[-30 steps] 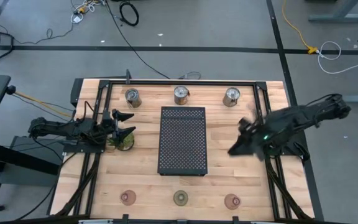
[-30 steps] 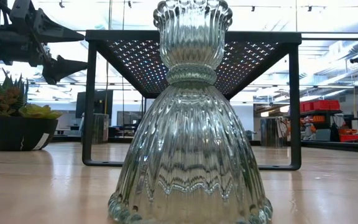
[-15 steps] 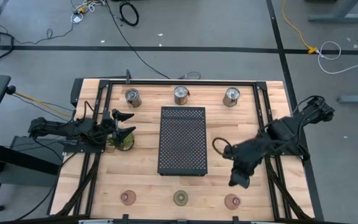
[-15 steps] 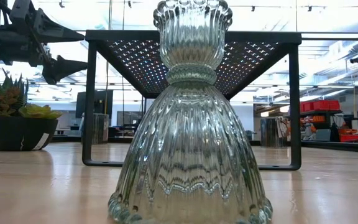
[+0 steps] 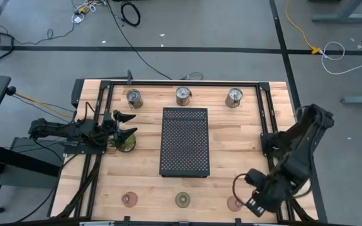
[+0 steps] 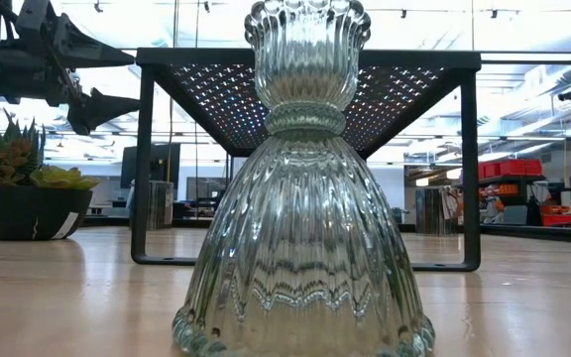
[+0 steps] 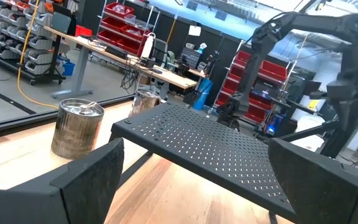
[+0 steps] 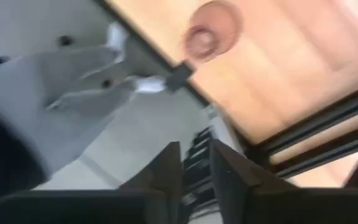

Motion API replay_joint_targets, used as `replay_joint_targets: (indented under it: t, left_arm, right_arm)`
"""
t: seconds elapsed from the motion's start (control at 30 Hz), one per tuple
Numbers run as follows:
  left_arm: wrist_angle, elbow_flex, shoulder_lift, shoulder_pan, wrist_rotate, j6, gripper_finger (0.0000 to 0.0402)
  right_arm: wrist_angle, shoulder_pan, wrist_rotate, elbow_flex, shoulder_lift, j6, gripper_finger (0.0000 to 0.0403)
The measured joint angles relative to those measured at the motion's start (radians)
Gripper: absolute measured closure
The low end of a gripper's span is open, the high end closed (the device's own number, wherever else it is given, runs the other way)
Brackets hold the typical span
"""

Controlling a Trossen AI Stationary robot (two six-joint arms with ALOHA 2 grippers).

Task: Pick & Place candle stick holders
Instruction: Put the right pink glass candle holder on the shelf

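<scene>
Looks like the reach-in step. On the worktop, the black perforated tray is my landmark: right claw hangs off its near-right corner, fingers nearly pressed together, just beside the brownish-pink disc holder. It'd need to spread and drop squarely over it. Left claw waits spread left of the tray.

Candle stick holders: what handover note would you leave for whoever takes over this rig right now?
Left gripper: open, empty, over the plant.
Right gripper: shut, empty, at the front right corner by the brownish-pink disc.
Three silver cups line the back edge; pink disc and olive-green disc sit at the front.
Done: nothing picked; black perforated tray bare.
Left: all six.
</scene>
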Motion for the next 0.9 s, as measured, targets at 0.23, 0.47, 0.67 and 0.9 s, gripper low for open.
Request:
replay_joint_targets:
  t: [0.23, 0.47, 0.67, 0.9]
  left_arm:
    - [0.0, 0.0, 0.0, 0.0, 0.0, 0.0, 0.0003]
    - [-0.001, 0.0, 0.0, 0.0, -0.041, 0.001, 0.0003]
    - [-0.001, 0.0, 0.0, 0.0, -0.044, 0.0, 0.0003]
    - [-0.001, 0.0, 0.0, 0.0, -0.045, 0.001, 0.0003]
  right_arm:
    - [-0.043, 0.045, 0.082, -0.001, 0.117, -0.024, 0.0213]
    - [0.041, 0.042, 0.098, -0.001, 0.229, -0.031, 0.0176]
    - [0.117, 0.006, 0.185, -0.001, 0.258, 0.072, 0.0183]
    - [0.108, -0.029, 0.146, -0.001, 0.257, 0.057, 0.0214]
